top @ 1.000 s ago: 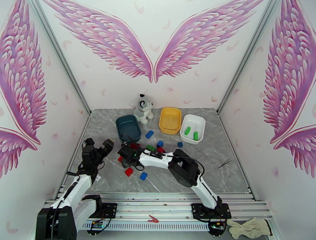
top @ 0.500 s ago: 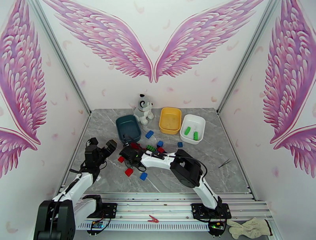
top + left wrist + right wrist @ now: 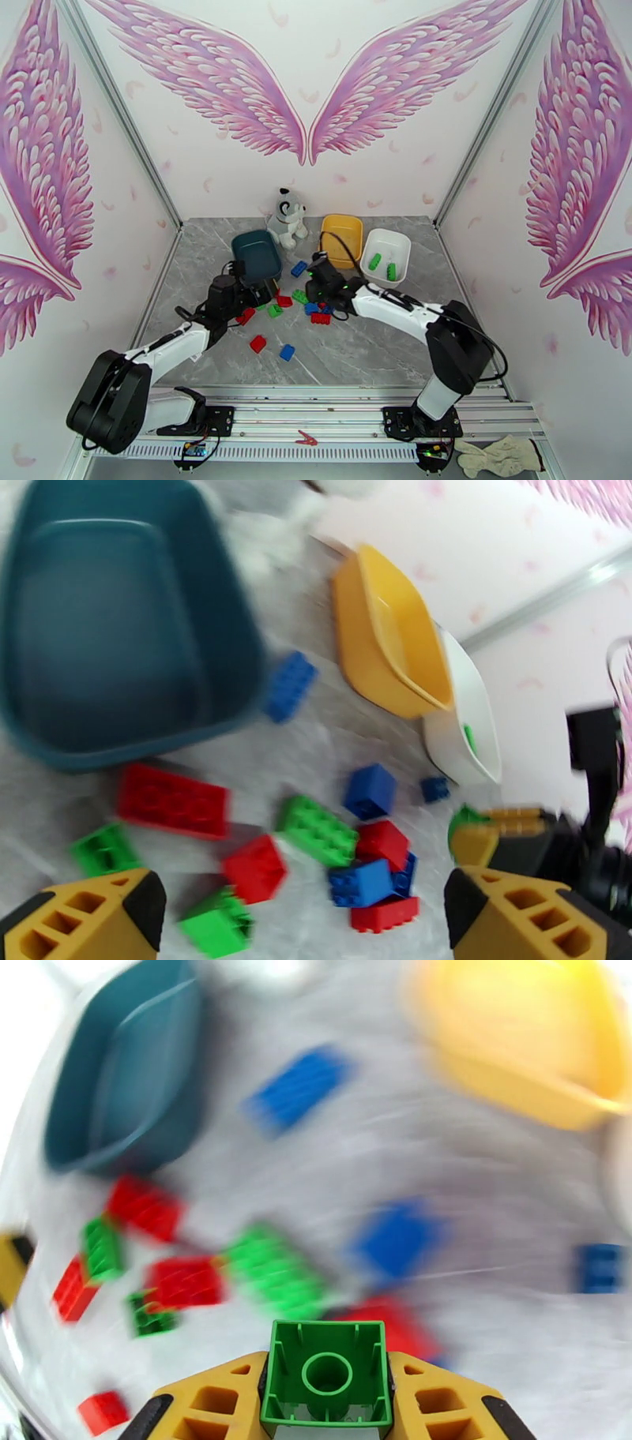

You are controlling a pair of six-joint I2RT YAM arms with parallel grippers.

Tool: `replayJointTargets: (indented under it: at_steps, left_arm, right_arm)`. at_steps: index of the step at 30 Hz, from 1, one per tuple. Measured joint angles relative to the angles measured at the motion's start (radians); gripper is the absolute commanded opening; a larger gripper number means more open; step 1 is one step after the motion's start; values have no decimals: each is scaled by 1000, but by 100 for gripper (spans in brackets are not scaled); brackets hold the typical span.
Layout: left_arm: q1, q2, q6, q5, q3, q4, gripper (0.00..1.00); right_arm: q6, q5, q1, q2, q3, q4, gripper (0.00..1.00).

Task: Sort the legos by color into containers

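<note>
My right gripper (image 3: 326, 1390) is shut on a green lego (image 3: 326, 1372), held above the loose legos (image 3: 304, 304) in front of the yellow container (image 3: 341, 239). My right gripper (image 3: 319, 271) hovers there between the pile and the tubs. The left gripper (image 3: 250, 298) is open beside the dark teal container (image 3: 257, 254). Its fingers (image 3: 95, 914) straddle red, green and blue bricks, among them a long red lego (image 3: 174, 800). The white container (image 3: 385, 256) holds two green legos (image 3: 382, 266). The teal container (image 3: 118, 638) looks bare inside.
A plush dog (image 3: 288, 215) sits behind the tubs. A red brick (image 3: 257, 343) and a blue brick (image 3: 287, 352) lie apart nearer the arms, another blue one (image 3: 299, 268) by the teal tub. Tweezers (image 3: 450, 325) lie at the right.
The right arm swung from the pile's left side to the right, shut on the green lego. The left arm reached forward and right, up to the pile, staying open.
</note>
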Motion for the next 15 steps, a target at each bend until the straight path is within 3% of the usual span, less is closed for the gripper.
replayJointTargets:
  at_steps: [4,8,12,15]
  left_arm:
    - [-147,94,97,-10,104,-39,99]
    - [-303,134,225,-87,190,-121,99]
    - [-439,137,349,-185,230,-154,99]
    - [-488,137,416,-236,230,-156,99]
  right_arm:
    - [13,-5,-153,-85,-46,10,34]
    - [31,-6,-298,-109,-51,24,36]
    - [42,-11,-406,-61,-24,14,36]
    - [42,-16,-454,18,34,7,40]
